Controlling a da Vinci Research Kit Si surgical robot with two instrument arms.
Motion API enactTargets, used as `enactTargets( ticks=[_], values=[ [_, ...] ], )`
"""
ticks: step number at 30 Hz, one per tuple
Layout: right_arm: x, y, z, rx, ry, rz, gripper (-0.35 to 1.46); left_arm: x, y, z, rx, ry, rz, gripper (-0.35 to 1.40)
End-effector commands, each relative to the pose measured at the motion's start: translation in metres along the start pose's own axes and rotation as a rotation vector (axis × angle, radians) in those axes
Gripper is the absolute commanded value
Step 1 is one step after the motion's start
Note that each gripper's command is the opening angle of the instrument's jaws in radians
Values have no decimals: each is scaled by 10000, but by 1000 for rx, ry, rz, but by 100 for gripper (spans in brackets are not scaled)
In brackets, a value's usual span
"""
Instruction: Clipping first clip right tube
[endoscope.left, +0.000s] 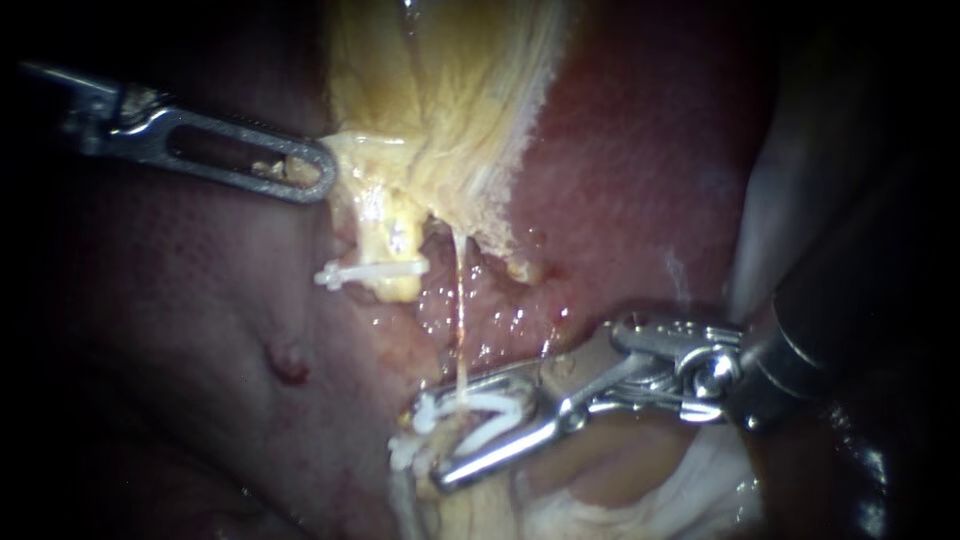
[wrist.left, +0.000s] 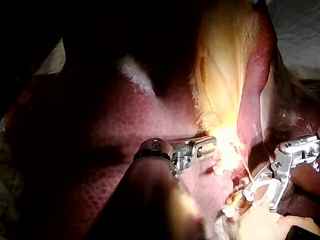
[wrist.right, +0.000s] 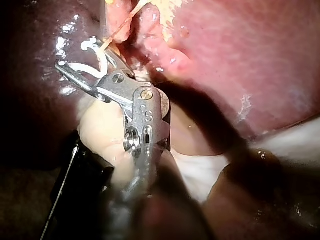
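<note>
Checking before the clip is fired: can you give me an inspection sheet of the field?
Surface: liver, wet, red-brown.
Job's things: right tube, thin, running between the legs of the open clip.
Clutter: closed clip on the left tube.
Instruments: left instrument jaws shut on yellowish tissue; right instrument jaws hold the open clip.
Cables: nothing seen.
Surroundings: pale material beyond the liver.

Left of the thin tube (endoscope.left: 461, 300) a fixed clip (endoscope.left: 372, 271) blocks; right, liver (endoscope.left: 630, 180) lies free; below, right instrument (endoscope.left: 437, 440) with own clip (endoscope.left: 490, 405).
</note>
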Motion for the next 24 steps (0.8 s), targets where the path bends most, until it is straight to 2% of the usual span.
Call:
enactTargets(
  ticks=[1,6,24],
  values=[
    [2,-2,1,5,7,1,48,0,0,0,0,0,0,-35],
    [5,-5,2,9,13,2,48,0,0,0,0,0,0,-35],
    [3,6,-3,-2,19,13,41,0,0,0,0,0,0,-35]
  ],
)
